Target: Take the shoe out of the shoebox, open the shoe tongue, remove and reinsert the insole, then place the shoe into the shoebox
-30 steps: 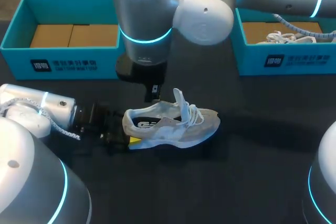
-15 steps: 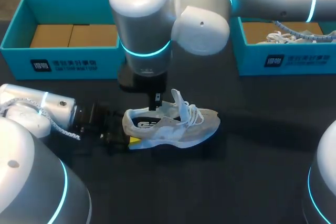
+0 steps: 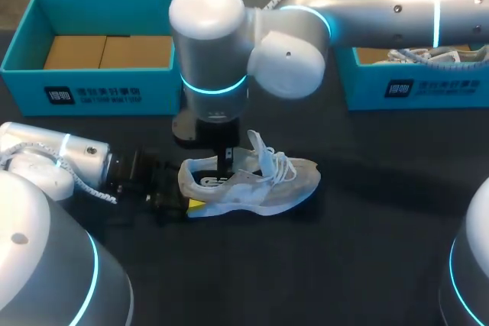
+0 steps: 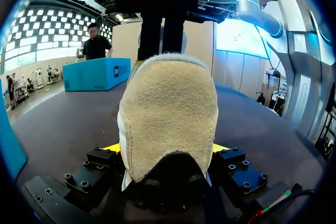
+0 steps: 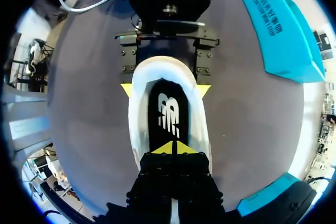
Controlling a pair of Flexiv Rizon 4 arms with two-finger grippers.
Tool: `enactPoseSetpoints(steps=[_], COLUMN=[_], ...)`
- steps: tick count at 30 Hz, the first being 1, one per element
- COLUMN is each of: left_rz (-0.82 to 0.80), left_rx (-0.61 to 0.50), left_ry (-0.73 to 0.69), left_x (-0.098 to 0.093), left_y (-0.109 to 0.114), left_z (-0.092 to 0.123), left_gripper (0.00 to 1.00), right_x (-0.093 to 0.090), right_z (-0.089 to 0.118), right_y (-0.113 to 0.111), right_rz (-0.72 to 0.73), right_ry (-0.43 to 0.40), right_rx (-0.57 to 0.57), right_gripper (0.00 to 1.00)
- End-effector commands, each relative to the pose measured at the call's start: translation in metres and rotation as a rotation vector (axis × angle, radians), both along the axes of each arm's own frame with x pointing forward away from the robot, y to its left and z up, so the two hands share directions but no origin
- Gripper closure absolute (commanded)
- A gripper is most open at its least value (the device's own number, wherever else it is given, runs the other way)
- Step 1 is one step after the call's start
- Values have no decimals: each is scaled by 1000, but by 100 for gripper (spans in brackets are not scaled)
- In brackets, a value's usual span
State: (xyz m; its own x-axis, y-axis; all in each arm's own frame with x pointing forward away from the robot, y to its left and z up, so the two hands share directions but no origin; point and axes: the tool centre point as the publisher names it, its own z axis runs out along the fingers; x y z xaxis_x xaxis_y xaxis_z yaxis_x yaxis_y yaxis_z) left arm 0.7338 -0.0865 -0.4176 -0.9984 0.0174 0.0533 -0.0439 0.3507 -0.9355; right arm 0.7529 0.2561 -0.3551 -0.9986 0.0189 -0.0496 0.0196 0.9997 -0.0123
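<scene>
While our left claw [image 4: 167,148] clamps shoe [image 3: 252,185] heel from both sides, our right claw [image 5: 172,148] sits closed, tips descending toward insole [image 5: 169,109].

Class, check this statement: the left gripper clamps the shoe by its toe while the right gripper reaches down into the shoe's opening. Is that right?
Not quite. The left gripper clamps the shoe by its heel, not its toe, as the left wrist view shows. The right gripper does reach down into the shoe's opening.
</scene>
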Motion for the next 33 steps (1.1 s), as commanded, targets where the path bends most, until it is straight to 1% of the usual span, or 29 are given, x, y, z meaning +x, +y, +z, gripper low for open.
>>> enactPoseSetpoints(steps=[1, 4, 7, 13, 15, 18, 20, 22, 33], left_rz=[1, 1, 1, 1, 1, 1, 1, 1, 1], left_rx=[0, 0, 0, 0, 0, 0, 0, 0, 0], left_ry=[-1, -1, -1, -1, -1, -1, -1, -1, -1], left_x=[0, 0, 0, 0, 0, 0, 0, 0, 0], left_y=[3, 3, 3, 3, 3, 3, 3, 3, 3], left_z=[-6, -6, -6, -6, -6, -6, -6, -6, -6], left_gripper=[100, 100, 100, 100, 100, 100, 100, 100, 100], right_x=[0, -4, -6, -3, -2, 0, 0, 1, 6], right_z=[-14, -17, -17, -17, -16, -15, -15, -16, -32], right_y=[3, 0, -3, -5, -5, -4, -4, -3, -7], right_rz=[0, -11, -32, -57, -60, -63, -63, -62, -58], right_ry=[19, 29, 23, -26, -42, -51, -54, -55, -35], right_rx=[-5, -12, -16, -37, -44, -44, -43, -44, -55], right_gripper=[100, 100, 100, 100, 83, 69, 66, 61, 57])
